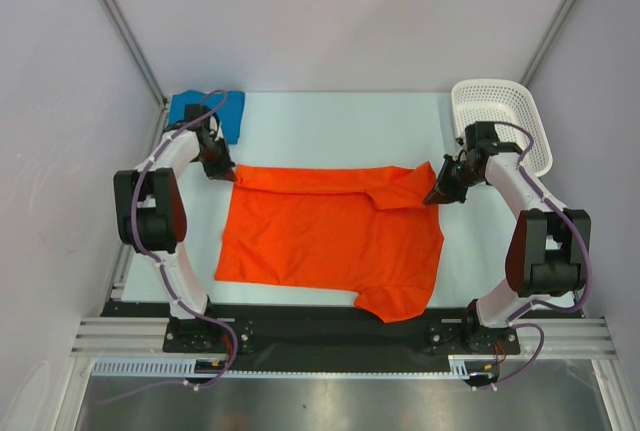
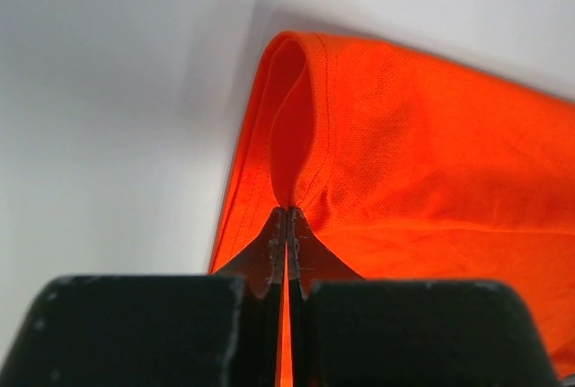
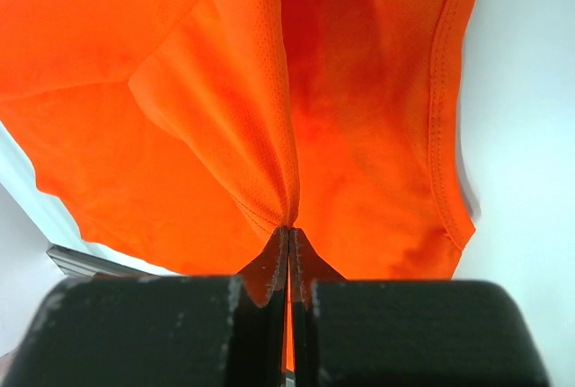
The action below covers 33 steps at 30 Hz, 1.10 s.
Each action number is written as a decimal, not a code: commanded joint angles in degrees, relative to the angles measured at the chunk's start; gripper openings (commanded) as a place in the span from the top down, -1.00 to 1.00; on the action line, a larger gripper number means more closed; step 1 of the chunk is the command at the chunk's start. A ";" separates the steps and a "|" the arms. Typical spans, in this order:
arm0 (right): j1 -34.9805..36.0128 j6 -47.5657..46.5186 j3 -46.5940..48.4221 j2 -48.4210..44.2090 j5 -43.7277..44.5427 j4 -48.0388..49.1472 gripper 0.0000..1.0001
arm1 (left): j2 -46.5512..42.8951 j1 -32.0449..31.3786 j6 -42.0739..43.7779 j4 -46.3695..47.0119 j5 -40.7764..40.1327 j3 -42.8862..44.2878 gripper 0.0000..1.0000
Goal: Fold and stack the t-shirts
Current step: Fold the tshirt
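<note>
**Item: orange-red t-shirt** (image 1: 330, 236). It lay spread across the middle of the pale surface (image 1: 340, 121), between the two arms. Its far edge was turned over in a narrow band, and one sleeve reached the dark rail (image 1: 300, 323) at the near edge.

**Left pincer** (image 1: 222, 173): pressed together on the shirt's far-left corner, biting a hemmed fold.

**Right pincer** (image 1: 437, 194): pressed together on the far-right corner, with the cloth gathered into a ridge at the tips.

**Blue t-shirt** (image 1: 190, 111): a flat, folded rectangle in the far-left corner of the surface, just behind the left arm and apart from the orange one.

**Hazards, as judged:**
- Both holds were thin corner pinches, so a pull with the arms out of step could slip one corner free and leave the fold crooked.
- The ridge of cloth at the right pincer suggested uneven tension. Carried forward, it would likely set a diagonal crease.
- The sleeve at the near rail could drag or catch as the cloth moved.
- The left arm worked close to the blue shirt and might nudge it.

**Surface:** smooth, light and matt. A white perforated basket (image 1: 490, 101) stood at its far-right corner, just behind the right arm.

**Room:** plain pale walls on three sides, with metal posts in the far corners. Slotted metal rails at the near edge carried the arm bases.
</note>
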 commanded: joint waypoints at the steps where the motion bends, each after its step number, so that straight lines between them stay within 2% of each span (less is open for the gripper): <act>1: -0.07 -1.21 -0.05 0.05 -0.29 2.00 1.00 | 0.92 0.36 1.35 0.98 -0.90 -0.75 0.99; 17: -0.07 0.54 -5.85 -2.23 -0.73 3.32 1.00 | 0.92 0.36 1.88 1.59 -3.18 -2.43 0.99; 33: -0.07 0.54 -4.18 -5.04 -1.60 1.04 1.00 | -0.75 0.44 2.67 0.63 -3.54 -2.08 0.99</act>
